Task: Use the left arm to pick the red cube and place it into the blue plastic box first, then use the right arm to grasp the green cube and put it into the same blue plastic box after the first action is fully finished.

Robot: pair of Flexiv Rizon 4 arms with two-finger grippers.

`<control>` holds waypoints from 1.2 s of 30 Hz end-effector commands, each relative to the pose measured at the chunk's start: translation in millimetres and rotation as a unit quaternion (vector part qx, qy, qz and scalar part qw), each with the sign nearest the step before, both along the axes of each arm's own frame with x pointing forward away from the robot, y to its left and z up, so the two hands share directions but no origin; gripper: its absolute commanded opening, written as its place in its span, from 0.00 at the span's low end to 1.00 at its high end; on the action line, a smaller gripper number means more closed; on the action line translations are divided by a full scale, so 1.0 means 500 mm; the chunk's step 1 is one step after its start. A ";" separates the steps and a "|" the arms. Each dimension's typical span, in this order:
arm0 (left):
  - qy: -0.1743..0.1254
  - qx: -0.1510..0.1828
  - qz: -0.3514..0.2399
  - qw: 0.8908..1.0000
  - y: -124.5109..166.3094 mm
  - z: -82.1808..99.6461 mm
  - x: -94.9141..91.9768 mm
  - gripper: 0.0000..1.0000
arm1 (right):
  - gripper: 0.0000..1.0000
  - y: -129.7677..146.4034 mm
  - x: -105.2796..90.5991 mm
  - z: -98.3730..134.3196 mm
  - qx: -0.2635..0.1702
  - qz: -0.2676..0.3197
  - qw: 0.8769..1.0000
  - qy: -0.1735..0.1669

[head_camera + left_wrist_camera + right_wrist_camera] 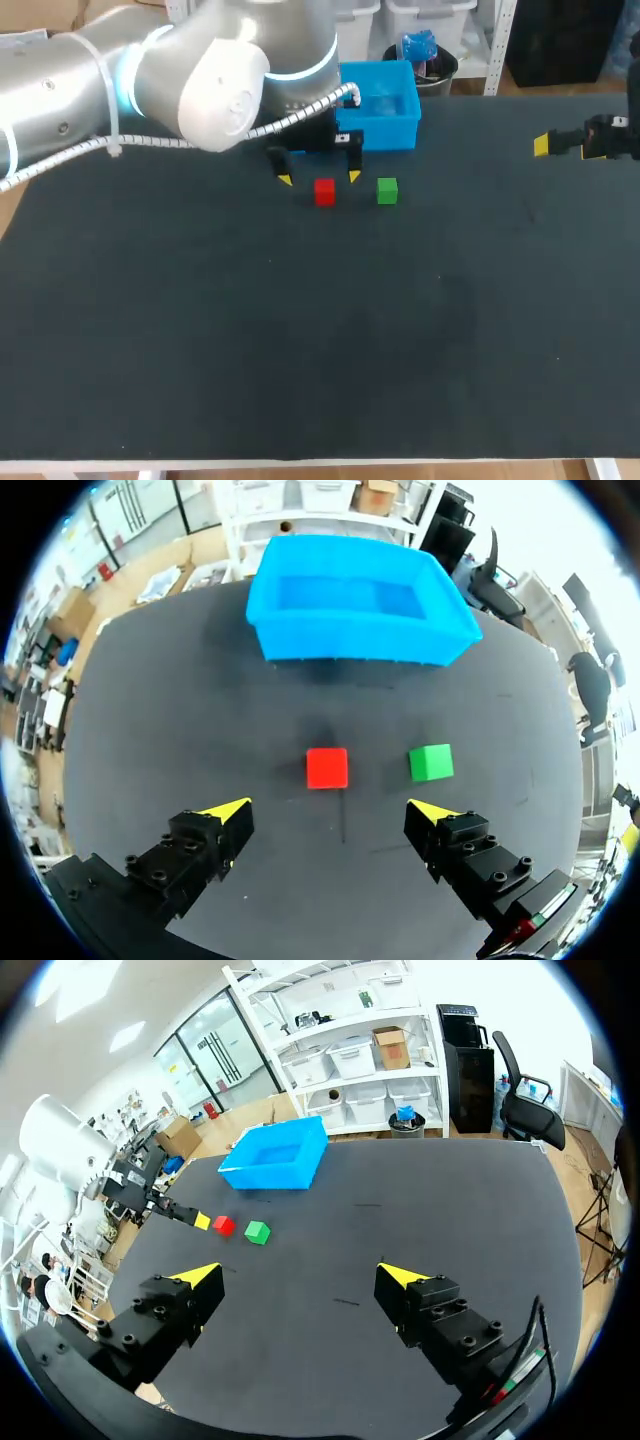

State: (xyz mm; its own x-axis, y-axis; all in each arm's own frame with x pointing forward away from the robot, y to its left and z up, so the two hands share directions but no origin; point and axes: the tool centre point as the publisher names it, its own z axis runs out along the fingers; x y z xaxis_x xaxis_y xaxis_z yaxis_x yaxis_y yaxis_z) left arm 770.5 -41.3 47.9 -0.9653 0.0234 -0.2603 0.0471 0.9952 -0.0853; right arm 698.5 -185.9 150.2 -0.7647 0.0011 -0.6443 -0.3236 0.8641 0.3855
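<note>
The left claw [330, 812] is spread wide and holds nothing, with the red cube [327, 768] on the table [300, 340] just ahead of the gap between its fingers. The green cube [431, 763] sits just beside the red one, both near the blue box [355, 645]. The right claw [300, 1278], also released and empty, is well apart from them.

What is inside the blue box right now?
Nothing that shows: the blue box looks bare inside, though its near wall hides a strip of the floor. The red cube and green cube sit on the table in front of it.
</note>
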 end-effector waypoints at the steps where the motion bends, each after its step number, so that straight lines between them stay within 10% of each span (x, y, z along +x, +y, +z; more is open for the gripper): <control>1: 0.000 0.000 0.005 1.000 -0.004 -0.025 0.005 1.00 | 1.00 0.001 0.001 0.000 -0.001 -0.001 1.000 0.000; 22: 0.010 0.025 0.043 0.999 0.043 -0.064 0.044 1.00 | 1.00 0.001 0.001 0.000 -0.001 -0.001 1.000 0.000; 23: 0.011 0.026 0.044 0.999 0.043 -0.064 0.044 0.63 | 1.00 0.001 0.001 0.000 -0.001 -0.001 1.000 0.000; 25: 0.011 0.027 0.045 0.999 0.043 -0.066 0.044 0.44 | 1.00 0.001 0.001 0.000 -0.001 -0.001 1.000 0.000; 27: 0.013 0.028 0.045 0.999 0.045 -0.071 0.045 0.00 | 1.00 0.001 0.001 0.000 -0.001 -0.001 1.000 0.000; 36: 0.019 0.029 0.046 0.998 0.045 -0.077 0.044 0.00 | 1.00 0.001 0.001 0.000 -0.001 -0.001 1.000 0.000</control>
